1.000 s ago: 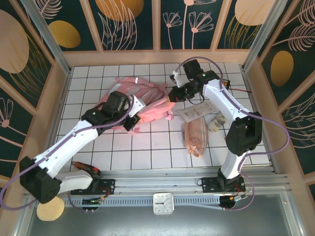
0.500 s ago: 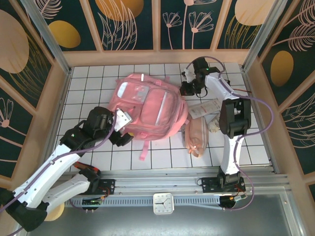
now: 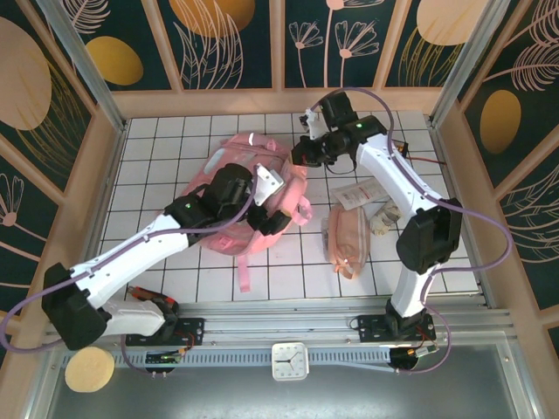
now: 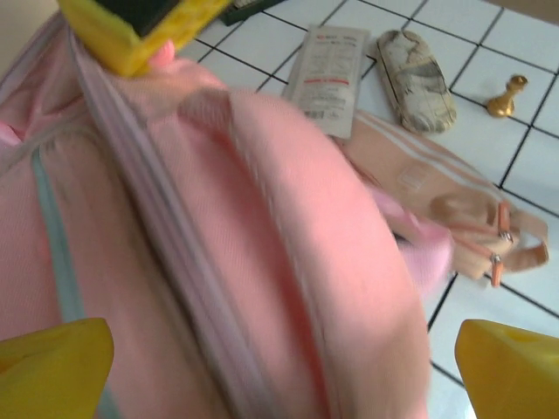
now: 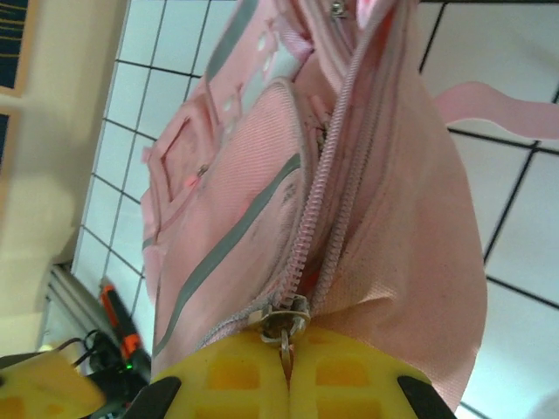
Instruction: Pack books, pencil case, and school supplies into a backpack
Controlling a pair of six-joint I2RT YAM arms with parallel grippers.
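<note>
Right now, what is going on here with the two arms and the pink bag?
The right gripper has its fingers shut on the zipper pull of the pink backpack. The left gripper hangs over the backpack with its fingers wide open, holding nothing. The pencil case and the school supplies packet lie on the table beside the backpack, not yet packed.
</note>
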